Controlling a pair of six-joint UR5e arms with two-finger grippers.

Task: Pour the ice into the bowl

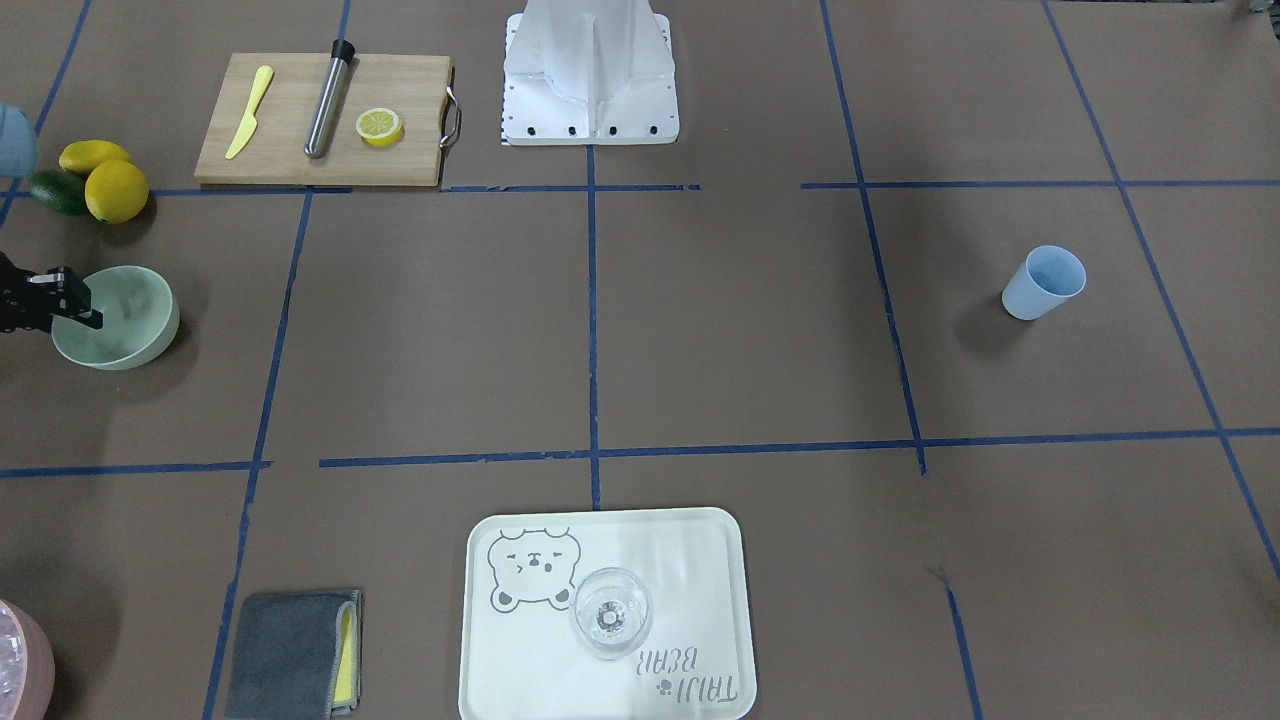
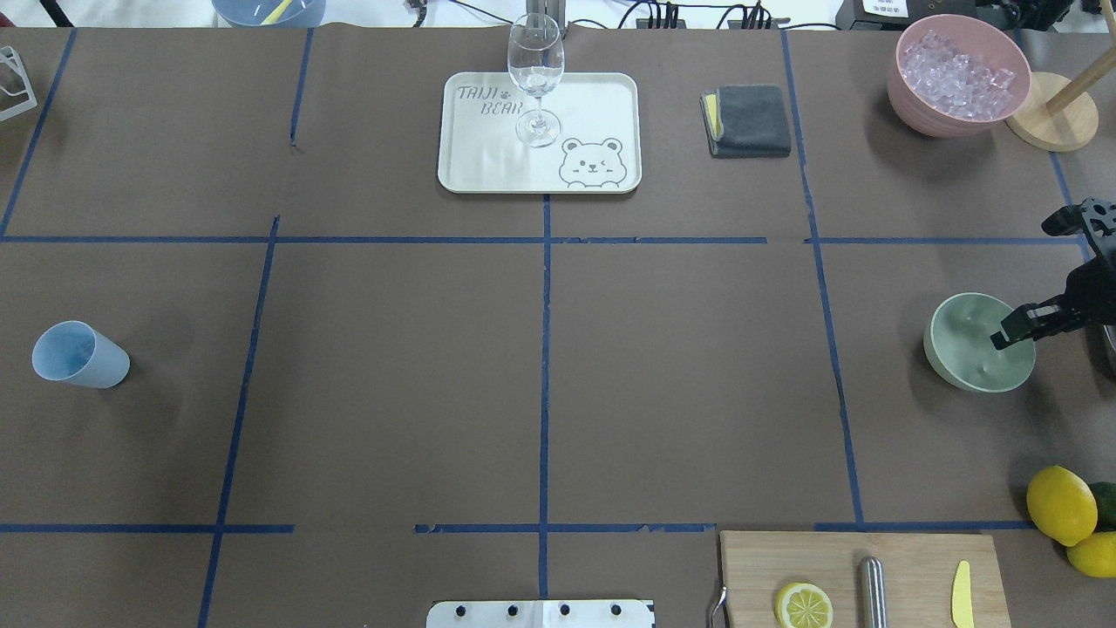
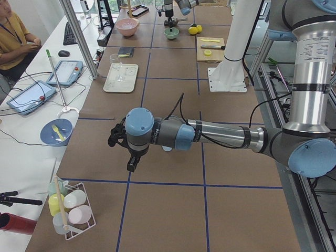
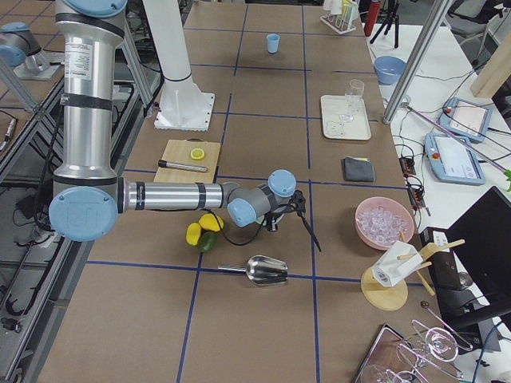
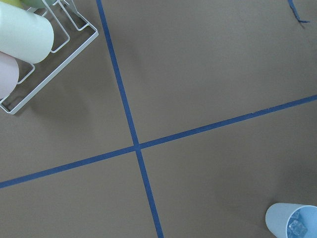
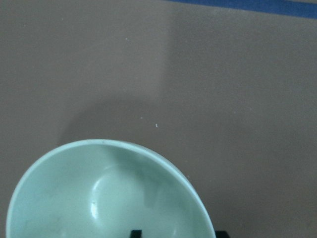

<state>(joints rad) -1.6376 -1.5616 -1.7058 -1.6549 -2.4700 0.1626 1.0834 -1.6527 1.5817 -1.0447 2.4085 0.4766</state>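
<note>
The right end effector (image 2: 1011, 331) sat at the bowl (image 2: 963, 349), released, with one finger inside the rim and the other just outside it. We could not tell whether the left end effector (image 3: 114, 138) was clenched. It hovered over the surface (image 2: 610, 366) near the blue cup (image 2: 80, 354), which held the ice (image 5: 296, 227), well apart from the bowl.

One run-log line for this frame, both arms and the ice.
right gripper: at bowl rim, jaws apart astride it | bowl: empty | ice: in blue cup | left gripper: above table, jaws unreadable
</note>
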